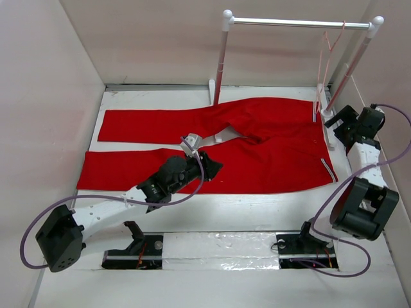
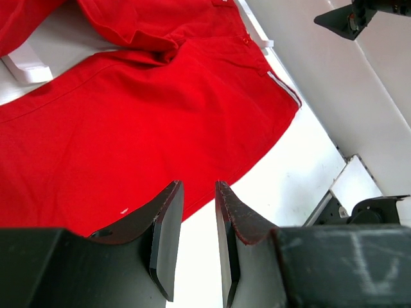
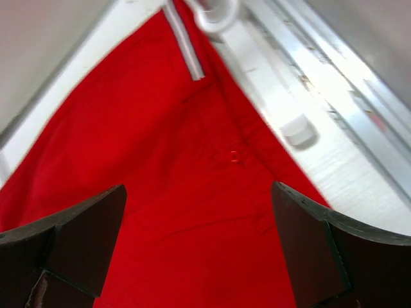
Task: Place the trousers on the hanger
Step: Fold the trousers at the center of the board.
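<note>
The red trousers (image 1: 257, 154) lie flat on the white table, legs to the left and waist to the right. The pale pink hanger (image 1: 323, 51) hangs from the right end of the rack's silver bar. My left gripper (image 1: 209, 163) hovers over the near leg's lower edge. In the left wrist view (image 2: 198, 184) its jaws stand narrowly apart with nothing between them, over the edge of the trousers (image 2: 128, 128). My right gripper (image 1: 334, 122) is at the waist end. In the right wrist view (image 3: 198, 189) it is wide open and empty above the trousers (image 3: 180, 160).
The white-posted rack (image 1: 221, 58) with its silver bar (image 1: 295, 23) stands at the back; its feet rest by the trousers' crotch and waist. Side walls close in left and right. A white rack foot (image 2: 26, 64) shows beside the cloth.
</note>
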Action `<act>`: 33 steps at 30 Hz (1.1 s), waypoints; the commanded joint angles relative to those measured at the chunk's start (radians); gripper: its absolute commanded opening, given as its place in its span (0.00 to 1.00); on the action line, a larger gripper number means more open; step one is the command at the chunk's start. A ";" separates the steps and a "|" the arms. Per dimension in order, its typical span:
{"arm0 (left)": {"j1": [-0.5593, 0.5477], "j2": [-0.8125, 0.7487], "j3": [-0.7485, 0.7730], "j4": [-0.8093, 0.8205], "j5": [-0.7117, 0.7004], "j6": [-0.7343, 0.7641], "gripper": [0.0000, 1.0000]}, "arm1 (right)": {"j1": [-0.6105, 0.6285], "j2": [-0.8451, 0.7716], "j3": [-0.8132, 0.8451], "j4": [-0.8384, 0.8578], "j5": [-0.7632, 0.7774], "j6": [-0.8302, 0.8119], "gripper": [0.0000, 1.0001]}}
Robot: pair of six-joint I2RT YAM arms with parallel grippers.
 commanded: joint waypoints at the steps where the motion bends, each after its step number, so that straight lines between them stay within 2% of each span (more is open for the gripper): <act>1: -0.003 0.013 0.014 0.038 0.014 0.013 0.24 | -0.036 0.084 0.018 -0.020 0.123 0.010 1.00; 4: -0.003 0.016 0.003 0.046 0.012 0.010 0.24 | -0.090 0.114 -0.052 0.100 0.020 0.051 1.00; 11: -0.003 0.039 0.006 0.055 0.021 0.008 0.24 | -0.027 0.136 -0.112 0.165 0.023 0.076 1.00; 16: -0.003 0.054 0.010 0.055 0.020 0.010 0.24 | -0.050 0.110 -0.248 0.342 -0.034 0.114 1.00; 22: -0.003 0.088 0.020 0.064 0.032 0.008 0.24 | -0.050 0.090 -0.341 0.474 -0.199 0.150 1.00; 26: -0.003 0.106 0.023 0.072 0.035 0.005 0.24 | -0.050 0.124 -0.341 0.490 -0.262 0.173 0.99; 28: -0.003 0.108 0.024 0.069 0.035 0.007 0.24 | -0.019 0.101 -0.359 0.496 -0.238 0.159 0.94; 33: -0.003 0.102 0.023 0.069 0.025 0.008 0.24 | 0.135 -0.060 -0.347 0.351 -0.048 0.091 0.93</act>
